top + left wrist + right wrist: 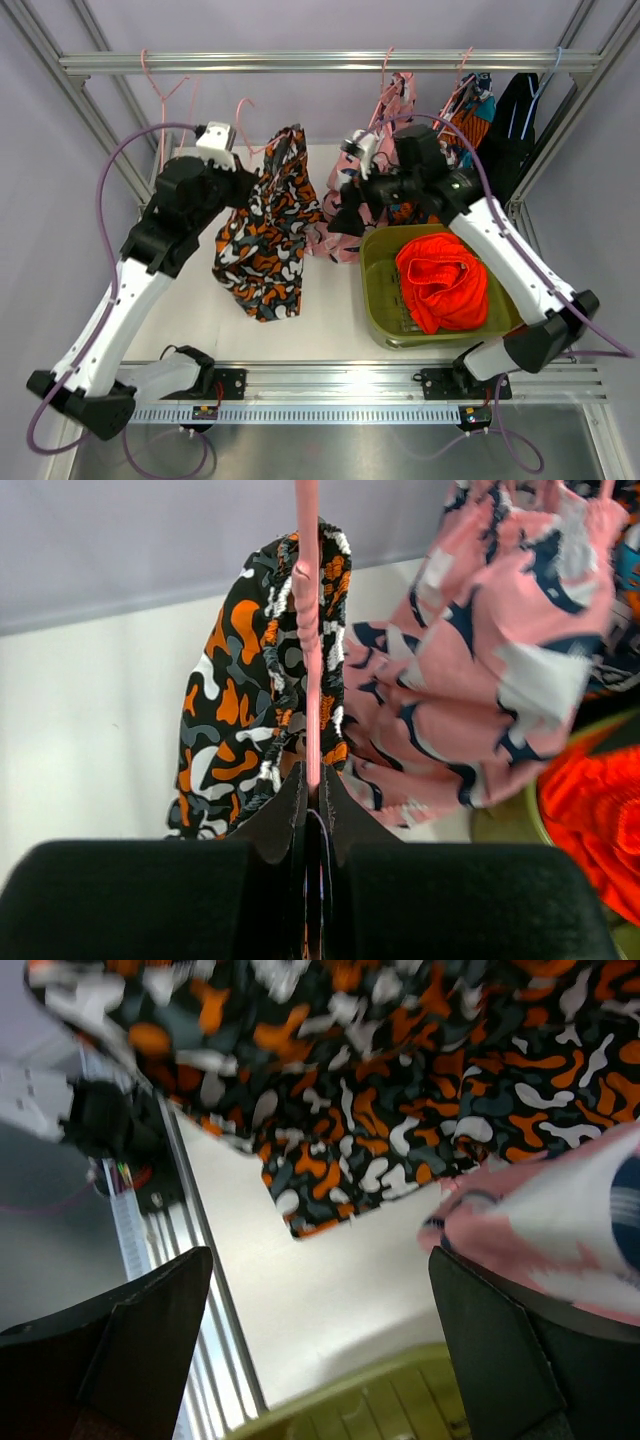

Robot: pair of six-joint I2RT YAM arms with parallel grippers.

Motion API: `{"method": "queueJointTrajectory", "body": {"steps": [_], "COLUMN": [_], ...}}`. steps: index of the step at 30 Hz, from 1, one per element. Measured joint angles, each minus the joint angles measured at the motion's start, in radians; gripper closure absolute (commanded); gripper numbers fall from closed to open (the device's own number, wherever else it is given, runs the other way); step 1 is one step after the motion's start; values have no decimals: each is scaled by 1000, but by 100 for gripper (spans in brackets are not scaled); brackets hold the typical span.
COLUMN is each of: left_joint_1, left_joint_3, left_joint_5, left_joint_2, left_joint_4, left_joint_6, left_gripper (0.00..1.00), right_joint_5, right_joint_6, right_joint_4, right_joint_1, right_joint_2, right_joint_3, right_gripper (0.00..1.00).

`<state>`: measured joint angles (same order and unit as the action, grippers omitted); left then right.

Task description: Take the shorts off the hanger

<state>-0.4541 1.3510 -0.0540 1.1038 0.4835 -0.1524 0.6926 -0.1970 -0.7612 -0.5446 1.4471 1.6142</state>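
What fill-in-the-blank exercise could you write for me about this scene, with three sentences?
1. The plain orange shorts lie in the ____ bin.
2. The left jaws are closed on a ____ hanger that carries the camouflage shorts.
3. The right jaws stand wide ____ near the pink shorts.
Missing words: green; pink; open.
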Motion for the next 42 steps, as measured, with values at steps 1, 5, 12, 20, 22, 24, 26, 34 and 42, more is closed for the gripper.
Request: {"method": "queueJointTrajectory", "body": {"steps": [1,5,12,20,22,24,26,34,42], "left_joint_1": [0,0,0,0,0,0,0,0,0], "left_joint_3": [-31,-155,-274,-299,-300,-307,-314,-329,-333], "left_joint_5": [15,56,79,81,80,79,78,85,84], "left_joint_2": [-32,-164,-315,-385,-403,-425,-443,-463,-496], "left_joint_4": [-5,0,8,45,56,61,69,76,109], "left_joint_6": [-11,-61,-117,-141,-145,-149,-156,-163,-163], "left_gripper": [100,100,100,100,100,100,100,100,100], "right_joint_5": [-38,-184,-315,-460,-504,-531,-548,-583,-645], "right_joint_6": [47,269,549,590,575,557,539,510,467], "right_joint_4": [5,32,42,30,28,25,26,40,56], "right_joint_1": [-27,-84,-132,-245,-250,-248,-245,-246,-246], "right_joint_2": [35,160,352,448,465,473,476,544,592], "right_joint_3": [45,222,488,527,527,527,527,587,611], "right_gripper": [1,1,1,15,18,23,29,46,100]}}
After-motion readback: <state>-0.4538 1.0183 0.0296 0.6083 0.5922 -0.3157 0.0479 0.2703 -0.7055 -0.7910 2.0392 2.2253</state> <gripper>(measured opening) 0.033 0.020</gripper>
